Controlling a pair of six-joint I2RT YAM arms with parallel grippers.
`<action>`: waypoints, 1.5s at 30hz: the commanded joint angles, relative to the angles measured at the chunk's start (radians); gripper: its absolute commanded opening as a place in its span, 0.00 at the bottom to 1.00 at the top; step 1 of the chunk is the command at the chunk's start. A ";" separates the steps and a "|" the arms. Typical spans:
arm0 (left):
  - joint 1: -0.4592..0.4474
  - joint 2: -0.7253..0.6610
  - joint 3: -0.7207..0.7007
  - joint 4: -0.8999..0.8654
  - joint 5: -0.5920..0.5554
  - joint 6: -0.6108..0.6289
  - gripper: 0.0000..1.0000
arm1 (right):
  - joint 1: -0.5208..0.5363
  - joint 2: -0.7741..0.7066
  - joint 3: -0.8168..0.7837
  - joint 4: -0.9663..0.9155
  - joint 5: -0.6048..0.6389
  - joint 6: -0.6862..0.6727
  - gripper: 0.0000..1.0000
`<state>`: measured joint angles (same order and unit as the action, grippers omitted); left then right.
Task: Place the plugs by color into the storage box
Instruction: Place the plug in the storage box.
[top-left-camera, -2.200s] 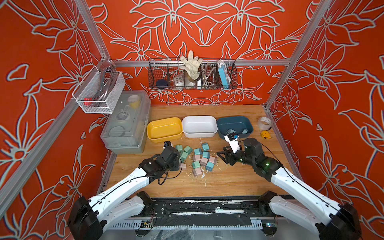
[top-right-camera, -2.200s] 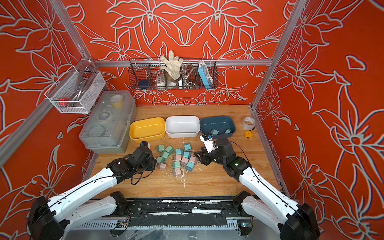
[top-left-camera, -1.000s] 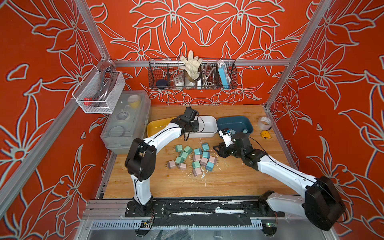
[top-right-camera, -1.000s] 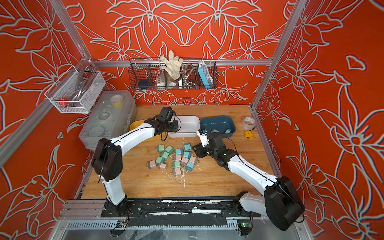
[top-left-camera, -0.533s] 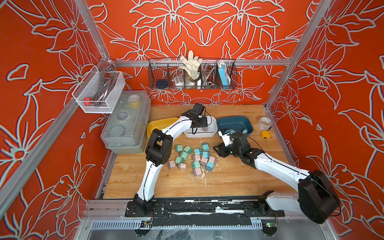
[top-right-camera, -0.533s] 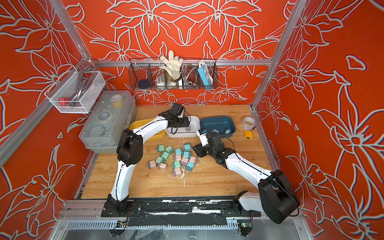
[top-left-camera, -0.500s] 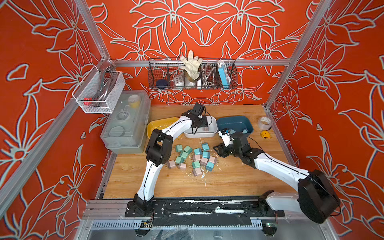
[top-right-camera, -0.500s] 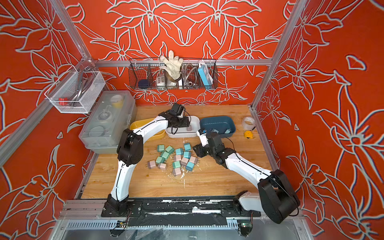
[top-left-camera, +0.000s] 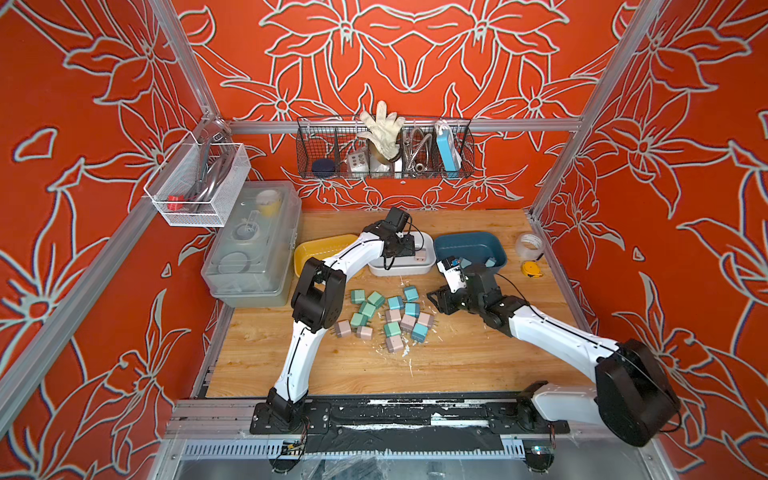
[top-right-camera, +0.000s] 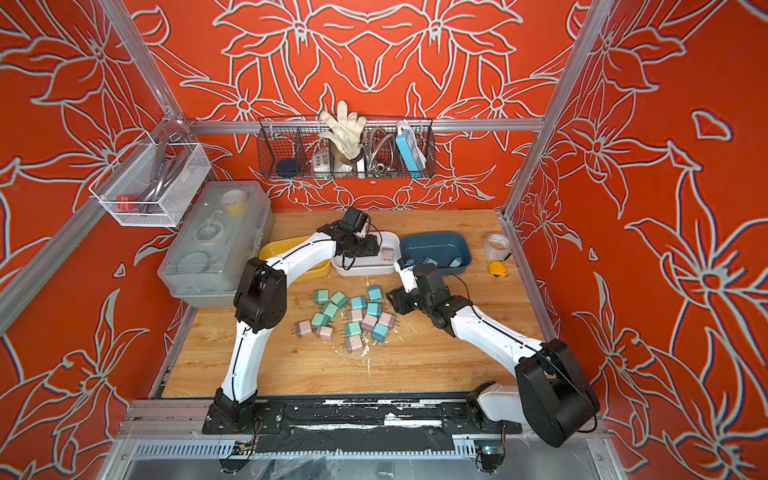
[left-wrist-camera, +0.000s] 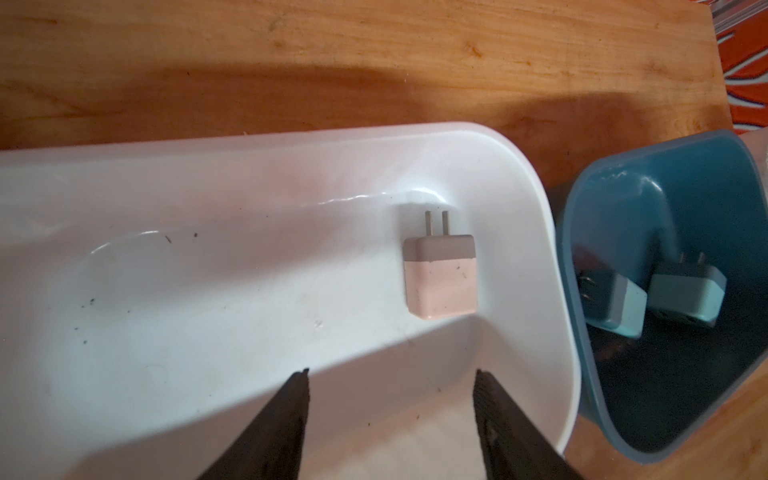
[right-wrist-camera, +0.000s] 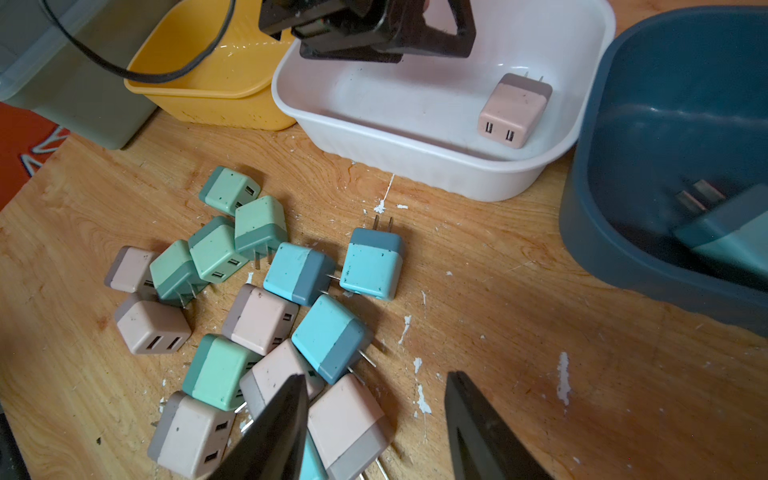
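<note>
Several mint, light blue and pink plugs lie in a loose pile on the wooden table. Behind them stand the yellow, white and blue storage box tubs. My left gripper hangs open over the white tub, with nothing between its fingers. A pink plug lies on that tub's floor just ahead of it. Two light blue plugs lie in the blue tub. My right gripper is open, low over the pile's right edge, above a pink plug.
A clear lidded bin stands at the left beside the yellow tub. A tape roll and a small yellow object lie at the right edge. Wire baskets hang on the back wall and left wall. White flecks dot the wood.
My left arm swung from the yellow tub's side over to the white tub, then opened, leaving the pink plug lying inside. My right gripper stayed by the pile.
</note>
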<state>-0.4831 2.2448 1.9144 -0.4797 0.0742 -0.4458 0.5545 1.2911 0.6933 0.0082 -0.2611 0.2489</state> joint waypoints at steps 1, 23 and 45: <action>0.006 -0.043 -0.013 -0.007 0.015 -0.001 0.64 | -0.005 -0.009 0.022 -0.002 0.013 -0.012 0.58; -0.016 -0.456 -0.337 -0.004 -0.075 -0.004 0.62 | -0.004 -0.040 0.109 -0.195 -0.061 -0.023 0.57; -0.028 -0.971 -0.811 -0.124 -0.058 0.059 0.60 | 0.083 -0.222 0.032 -0.227 -0.141 0.090 0.49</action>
<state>-0.5060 1.3132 1.1366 -0.5755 0.0097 -0.4080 0.6147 1.0725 0.7353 -0.2031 -0.3748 0.3279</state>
